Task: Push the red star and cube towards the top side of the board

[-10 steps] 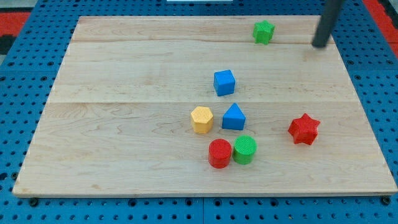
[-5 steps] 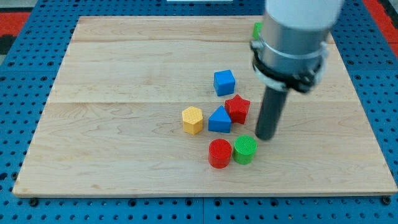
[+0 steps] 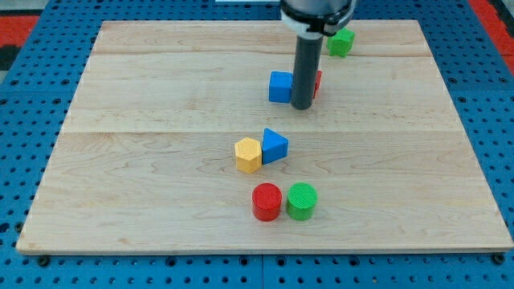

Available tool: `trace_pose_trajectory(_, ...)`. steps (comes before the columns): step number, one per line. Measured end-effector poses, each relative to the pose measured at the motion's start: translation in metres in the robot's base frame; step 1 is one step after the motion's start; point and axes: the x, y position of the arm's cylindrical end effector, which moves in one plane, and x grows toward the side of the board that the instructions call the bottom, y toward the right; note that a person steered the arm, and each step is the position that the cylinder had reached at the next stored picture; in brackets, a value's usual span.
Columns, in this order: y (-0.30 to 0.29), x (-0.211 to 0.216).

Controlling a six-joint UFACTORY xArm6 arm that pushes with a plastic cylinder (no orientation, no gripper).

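A: Jaws? None; the rod's tip (image 3: 302, 106) presses low against both targets.

B: Nearest, red cylinder (image 3: 267, 201) and green cylinder (image 3: 302, 201); beyond, blue cube (image 3: 280, 87) and the mostly hidden red star (image 3: 317, 82). Best push centred between them, straight towards the view's top.

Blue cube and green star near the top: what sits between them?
In the camera view, between the blue cube and green star stand my rod, tip, and the mostly hidden red star.

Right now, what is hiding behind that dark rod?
A red block, mostly covered by the rod, so its shape is hidden. My tip sits just right of the blue cube.
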Motion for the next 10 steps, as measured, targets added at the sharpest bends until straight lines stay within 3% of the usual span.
trace_pose_trajectory(1,-0.033,-0.025)
trace_pose_trajectory(3,0.003,-0.061)
trace_pose_trajectory(5,-0.005,-0.036)
trace_pose_trajectory(6,0.071,-0.05)
trace_pose_trajectory(7,0.043,-0.031)
trace_pose_trajectory(8,0.077,-0.009)
trace_pose_trajectory(9,0.145,-0.028)
trace_pose_trajectory(10,0.155,-0.075)
